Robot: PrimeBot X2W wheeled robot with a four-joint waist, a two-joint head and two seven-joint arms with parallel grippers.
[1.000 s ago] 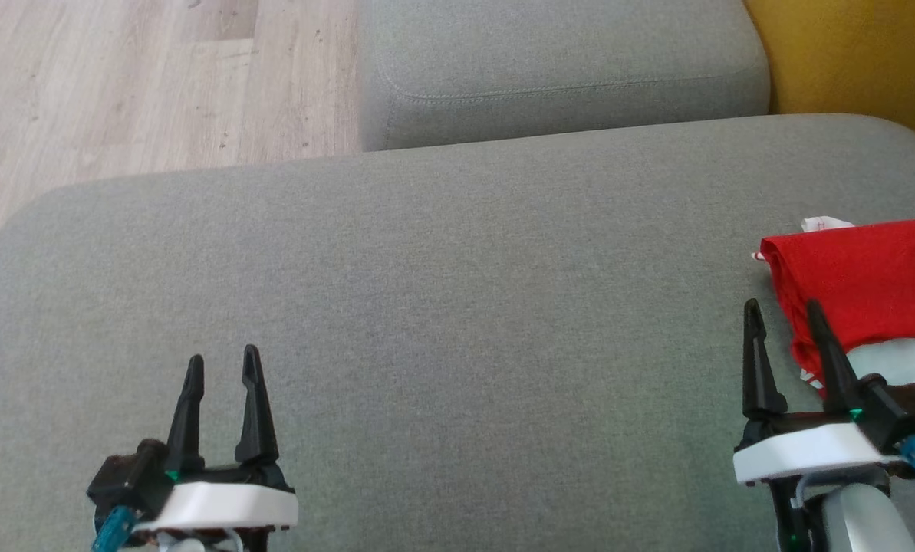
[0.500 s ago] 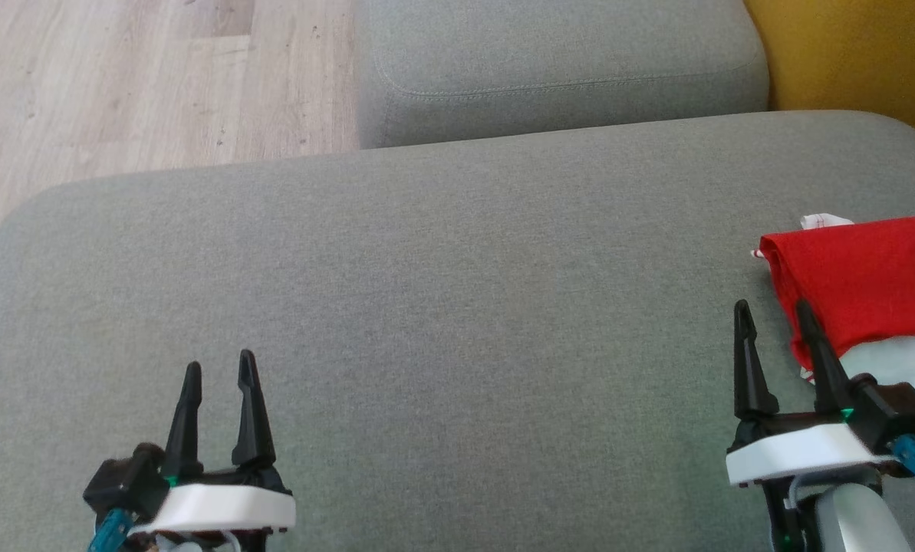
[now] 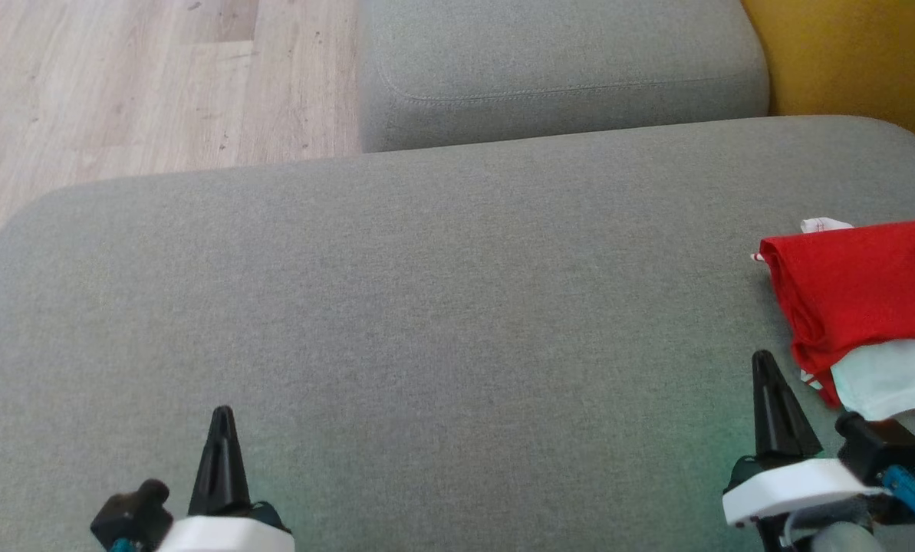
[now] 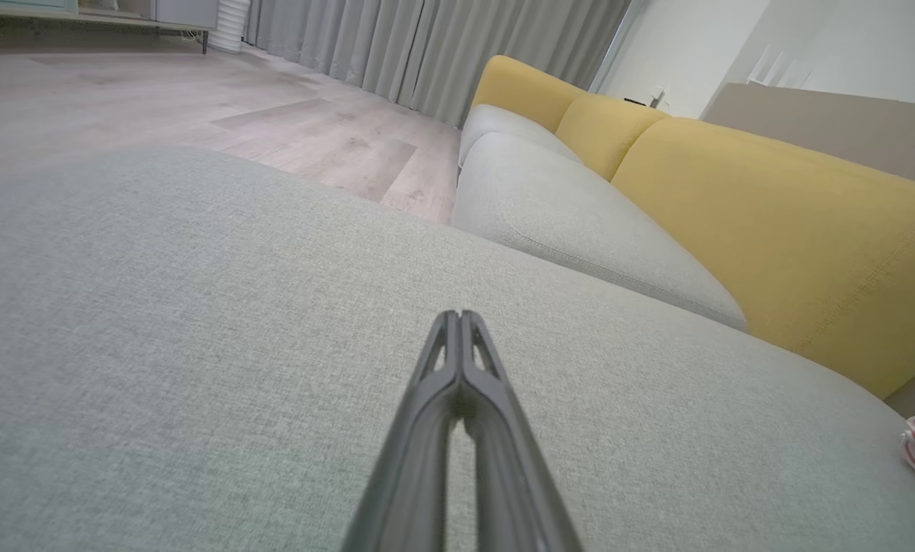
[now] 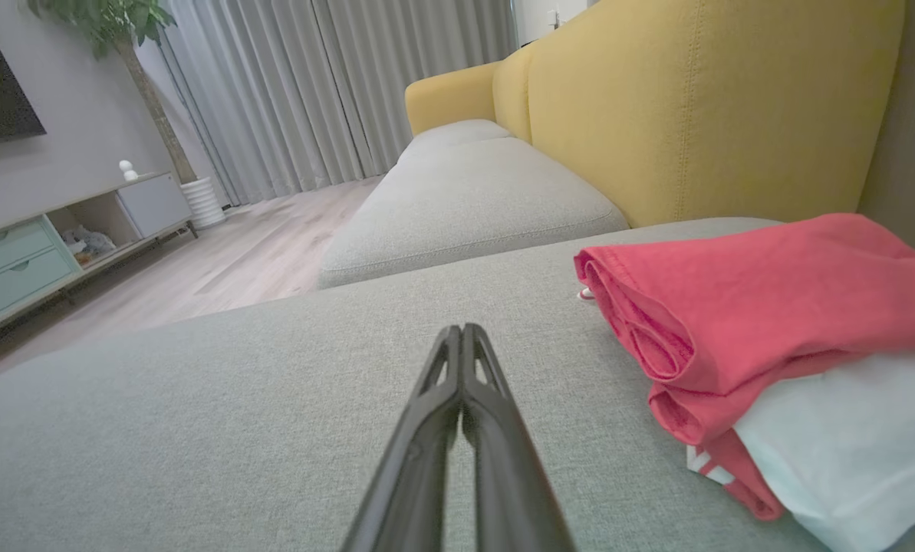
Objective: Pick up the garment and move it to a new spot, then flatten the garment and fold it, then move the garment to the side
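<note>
folded red garment (image 3: 863, 284) on the grey seat (image 3: 426, 307), right side.
head view: left gripper (image 3: 222, 420) and right gripper (image 3: 764, 366) are both pinched tight, holding nothing; the garment lies just beside the right one, well apart from the left. left wrist view: a tiny corner of it at the right edge. right wrist view: its rolled red folds up close.

1. I see a wide grey seat cushion (image 3: 457, 307) before me.
2. A second grey cushion (image 3: 557, 69) sits just beyond its far edge.
3. Yellow backrest (image 3: 848, 54) on my right, pale wood floor (image 3: 120, 84) on my left.
4. Grey curtains (image 5: 311, 84) hang beyond.
</note>
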